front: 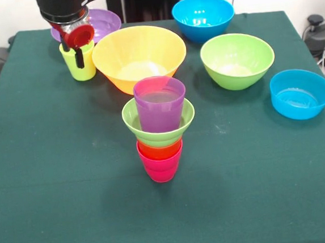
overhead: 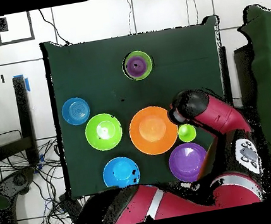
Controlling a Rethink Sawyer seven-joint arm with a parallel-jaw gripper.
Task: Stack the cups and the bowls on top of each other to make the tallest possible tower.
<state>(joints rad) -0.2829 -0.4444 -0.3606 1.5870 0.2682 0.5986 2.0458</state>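
A tower is standing upright mid-table: red-pink cup lowest, orange cup, small lime green bowl, purple cup topmost. At its 12 o'clock is sitting the orange-yellow bowl; a lime green cup is standing at 10 o'clock, possibly upright.

Red-and-black arm, white markings
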